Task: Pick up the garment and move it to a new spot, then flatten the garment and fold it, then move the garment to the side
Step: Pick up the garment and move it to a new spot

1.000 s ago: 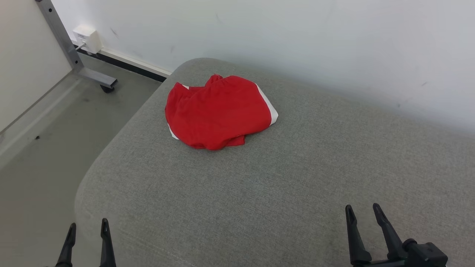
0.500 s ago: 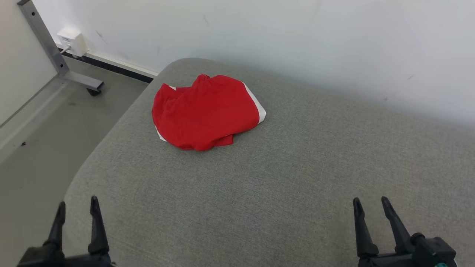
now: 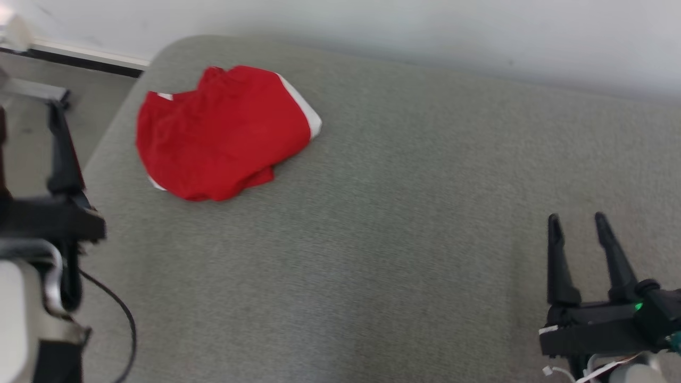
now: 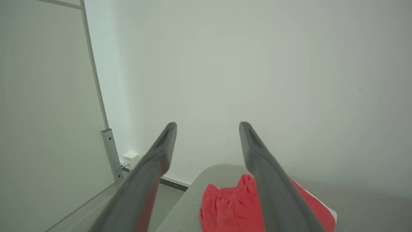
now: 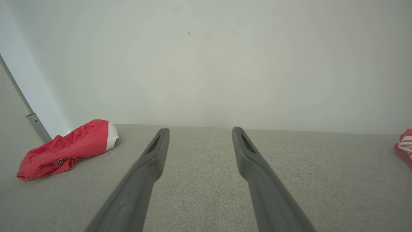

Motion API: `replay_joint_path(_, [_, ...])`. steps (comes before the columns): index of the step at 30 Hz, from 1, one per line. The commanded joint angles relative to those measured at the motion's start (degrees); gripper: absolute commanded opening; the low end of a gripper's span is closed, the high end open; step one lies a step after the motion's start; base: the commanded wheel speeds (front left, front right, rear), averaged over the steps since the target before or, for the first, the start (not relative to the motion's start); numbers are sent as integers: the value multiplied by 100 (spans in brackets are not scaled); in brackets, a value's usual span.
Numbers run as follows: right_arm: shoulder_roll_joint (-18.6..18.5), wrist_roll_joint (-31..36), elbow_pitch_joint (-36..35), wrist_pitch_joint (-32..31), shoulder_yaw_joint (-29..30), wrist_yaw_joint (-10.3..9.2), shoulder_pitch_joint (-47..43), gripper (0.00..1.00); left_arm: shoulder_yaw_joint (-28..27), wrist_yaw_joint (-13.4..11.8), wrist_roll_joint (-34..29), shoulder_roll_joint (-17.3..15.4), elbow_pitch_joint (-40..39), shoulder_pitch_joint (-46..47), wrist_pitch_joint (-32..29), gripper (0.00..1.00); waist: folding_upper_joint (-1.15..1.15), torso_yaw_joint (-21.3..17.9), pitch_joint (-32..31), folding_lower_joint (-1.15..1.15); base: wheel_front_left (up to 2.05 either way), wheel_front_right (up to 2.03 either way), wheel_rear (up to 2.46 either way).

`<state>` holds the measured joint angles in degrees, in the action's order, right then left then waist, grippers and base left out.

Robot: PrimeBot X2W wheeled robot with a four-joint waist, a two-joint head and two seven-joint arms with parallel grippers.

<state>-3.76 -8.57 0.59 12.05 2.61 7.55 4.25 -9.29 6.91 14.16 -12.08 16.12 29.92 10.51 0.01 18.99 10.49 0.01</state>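
Beneath right gripper (image 3: 578,223): bare grey cushion (image 3: 404,223); jaws spread, nothing held. Left gripper (image 4: 208,125) also spread wide, empty, raised and pushed forward since one second ago; head camera has dipped too. Ahead of left gripper, slightly to its right, well apart: crumpled red garment (image 3: 223,133), far to left of right gripper. Judgement: reach begun, pickup pending. Beyond garment: white wall (image 3: 425,26).

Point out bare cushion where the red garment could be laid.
Bare grey cushion runs from the red garment rightward along the wall and nearer, to the right gripper. Crowded: the far-left corner, where the garment lies.
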Motion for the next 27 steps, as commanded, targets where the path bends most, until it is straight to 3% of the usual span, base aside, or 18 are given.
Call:
replay_joint_path(1, [-46, 54, -97, 3, 129, -14, 127, 100, -37, -2, 63, -120, 77, 350, -95, 100, -1, -839, 817, -1, 0, 0, 0])
replay_joint_path(7, [-48, 24, -314, 71, 478, -14, 327, 100, -94, 1, 111, -602, 446, 1310, -480, 100, -1, -1500, 1348, -1, 0, 0, 0])
replay_joint_path(13, [11, 17, -421, 135, 597, -14, 432, 100, -88, 3, 146, -980, 1083, 1881, -1060, 100, -1, -1911, 1660, -1, 0, 0, 0])
replay_joint_path(27, [22, 122, -549, 147, 728, -14, 616, 100, -63, -5, 379, -1345, 2738, 2148, -2083, 100, -1, -2148, 1674, -1, 0, 0, 0])
